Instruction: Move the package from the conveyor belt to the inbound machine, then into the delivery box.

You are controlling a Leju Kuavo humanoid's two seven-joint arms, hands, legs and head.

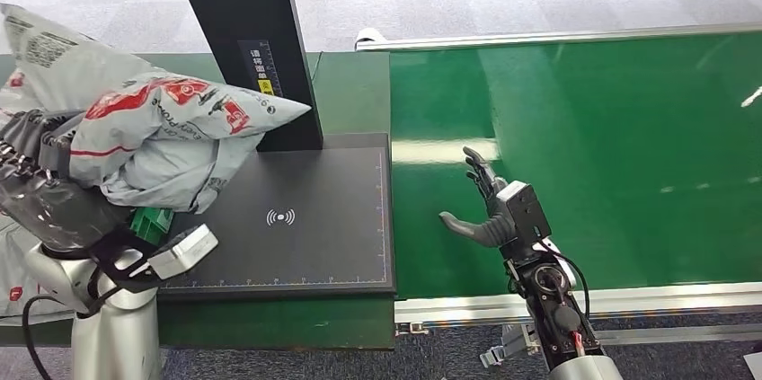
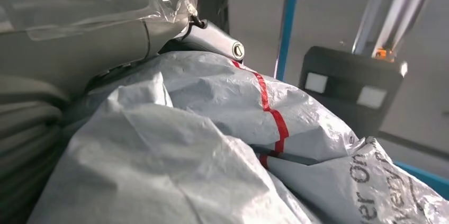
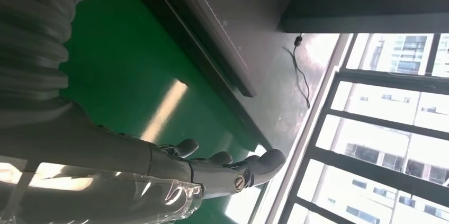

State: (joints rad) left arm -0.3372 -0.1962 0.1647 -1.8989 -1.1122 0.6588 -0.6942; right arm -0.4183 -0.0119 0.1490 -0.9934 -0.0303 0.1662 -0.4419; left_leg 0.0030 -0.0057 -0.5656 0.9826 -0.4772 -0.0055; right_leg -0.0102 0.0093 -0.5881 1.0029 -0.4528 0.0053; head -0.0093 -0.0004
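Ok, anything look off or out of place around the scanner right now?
Nothing damaged or spilled. The grey package is crumpled, but it is a soft bag held in the left hand above the scanner pad. The right hand is open over the green belt.

The crumpled grey plastic mailer package (image 1: 171,133) with red markings is carrying black print too creased to read in the head view, while the left wrist view is showing the fragments "er On" and "very" on its grey film (image 2: 370,181). The flat black scanning pad of the inbound machine (image 1: 296,218) is displaying a white wireless-signal symbol, and its tall black upright column (image 1: 243,30) is bearing a small yellow label whose characters are staying illegible.
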